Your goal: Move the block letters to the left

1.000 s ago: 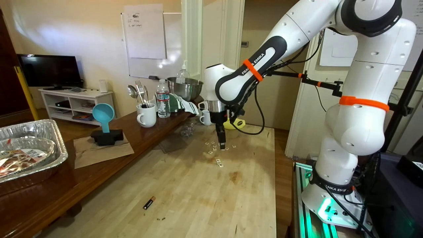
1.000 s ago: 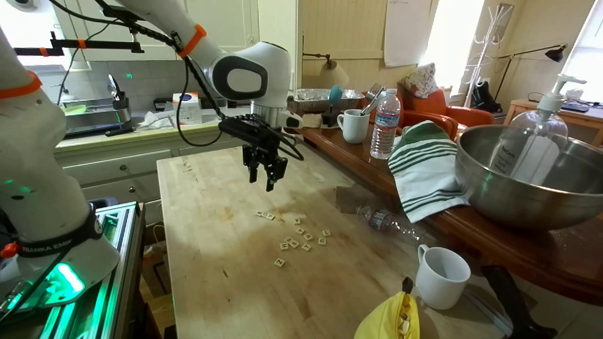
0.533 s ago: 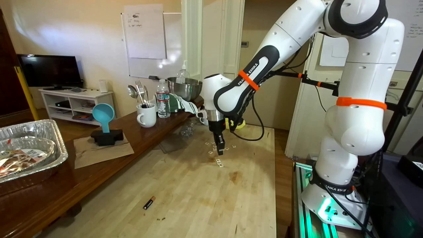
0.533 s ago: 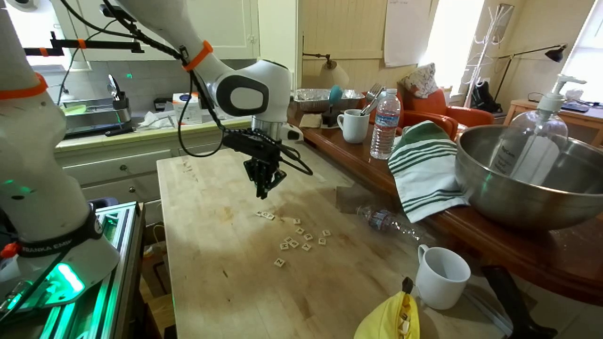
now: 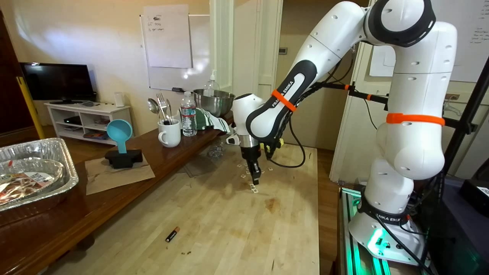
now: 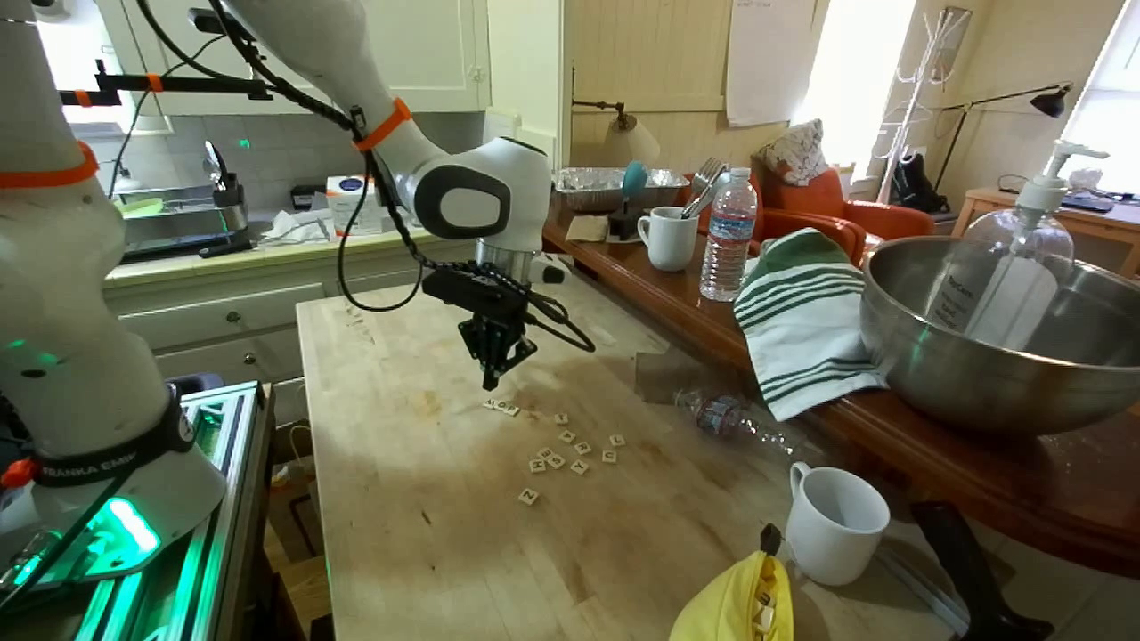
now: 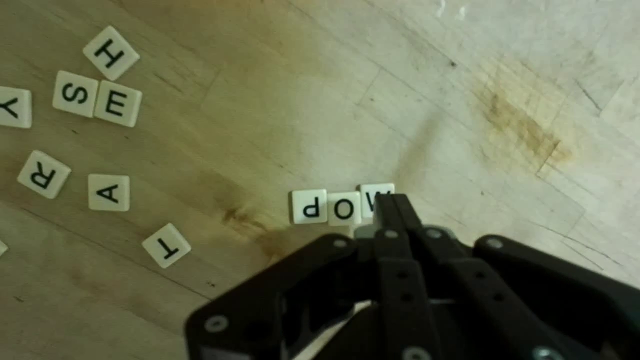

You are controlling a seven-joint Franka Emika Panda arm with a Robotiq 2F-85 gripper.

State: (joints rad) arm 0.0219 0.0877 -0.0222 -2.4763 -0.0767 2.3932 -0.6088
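The black two-fingered metal pincer (image 7: 394,198) stands in the lower right of the wrist view, its fingers (image 7: 386,215) pressed together with nothing to be seen between them; held so narrow, it is probably meant to push with a blunt tip rather than pinch, since such flat little pieces should slide readily. Three small square cream letter tiles (image 7: 344,209), printed in black, sit edge to edge near the middle of that view in a slightly stepped row, apparently laid so to spell a word: P (image 7: 309,206) and O (image 7: 344,209) are plain to read, while the last, probably M (image 7: 371,192), is partly covered by the pincer. The loose cream letter tiles (image 7: 109,192) on the left side are turned every which way, likely spares that play no part in the word. Seen from the wrist, the pincer's tip is at the right end of the row; in an exterior view the row (image 6: 500,407) lies just below that tip, a little below and left of the middle of the frame, with a strip of pale, stained wooden tabletop (image 6: 392,499) showing between, so they look apart, though the height is hard to judge. Which left the task means I cannot tell from these views
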